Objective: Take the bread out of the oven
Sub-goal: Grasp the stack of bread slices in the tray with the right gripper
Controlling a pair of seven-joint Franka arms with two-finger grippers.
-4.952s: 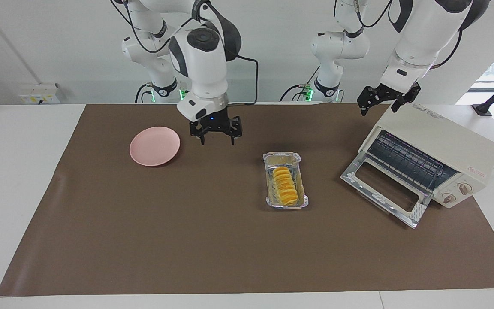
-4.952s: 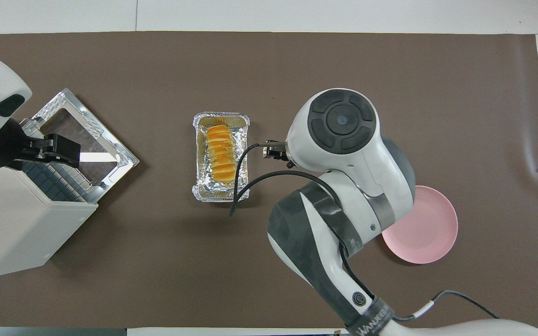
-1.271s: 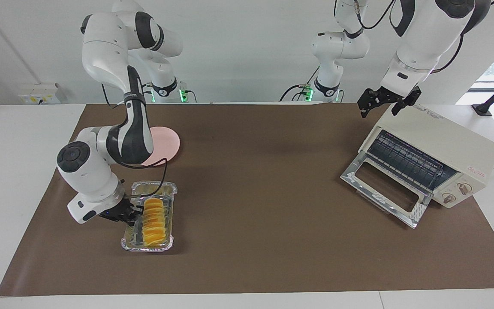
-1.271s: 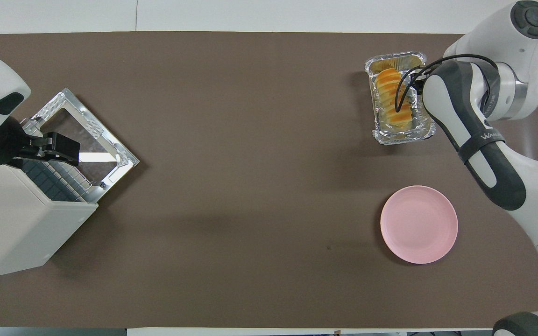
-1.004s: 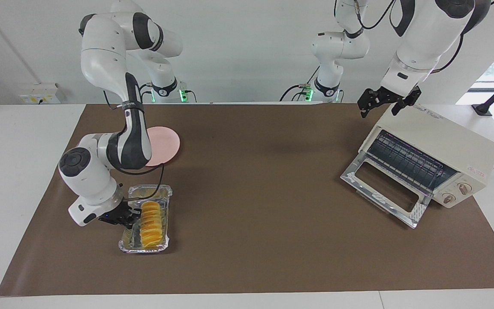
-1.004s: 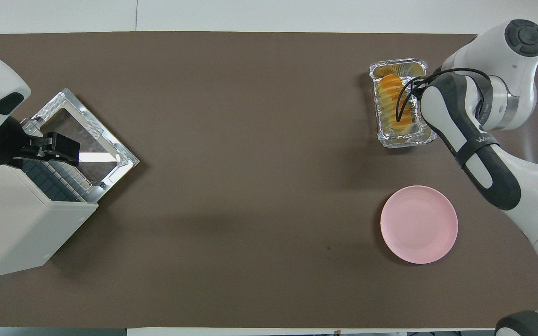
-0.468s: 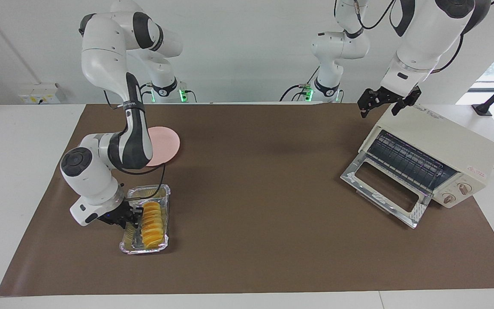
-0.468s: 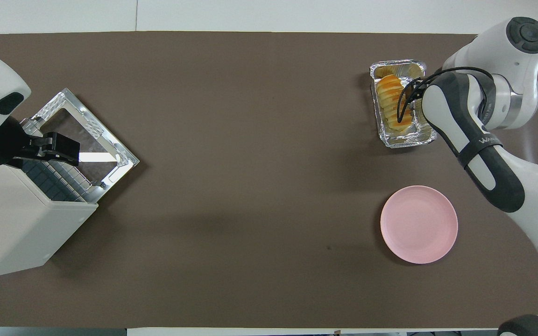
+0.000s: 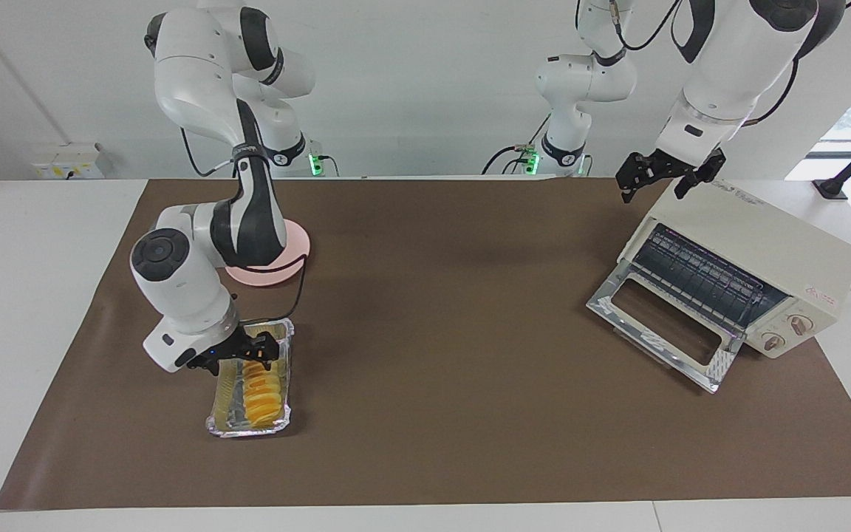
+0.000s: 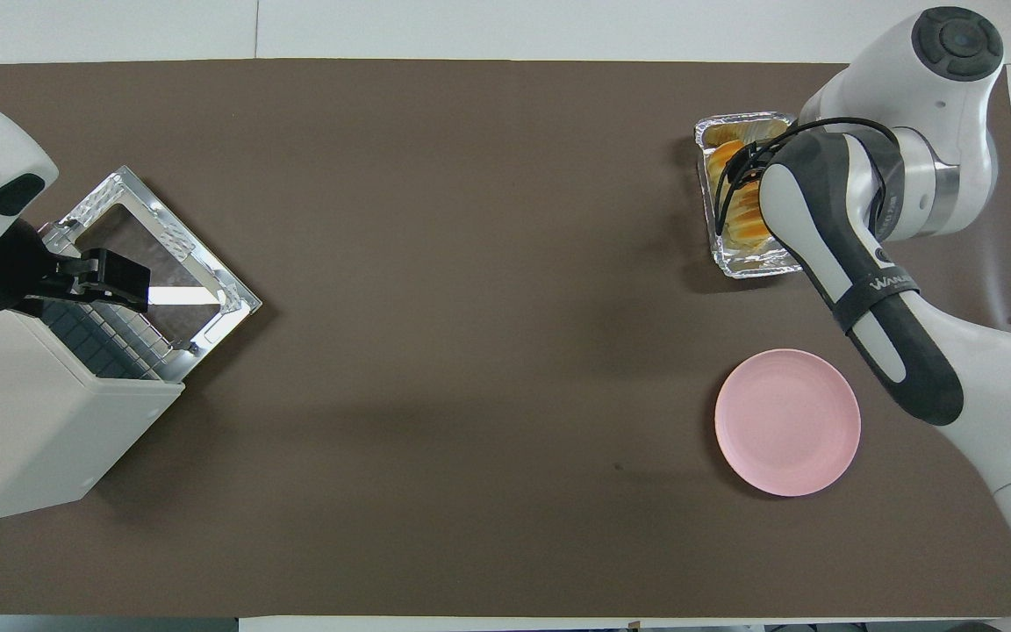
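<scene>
The bread lies in a foil tray on the brown mat of the counter, toward the right arm's end and farther from the robots than the pink plate. The right gripper hangs just over the tray's nearer end, above the loaf, its fingers spread apart and holding nothing. The oven stands at the left arm's end, its door dropped open, well apart from the bread. The left gripper waits over the oven's top corner, fingers apart and empty.

The facing view shows the right gripper overlapping the loaf's nearer end; in the overhead view the right arm's forearm covers that gripper and part of the tray, leaving only some of the bread visible, while the whole plate shows there
</scene>
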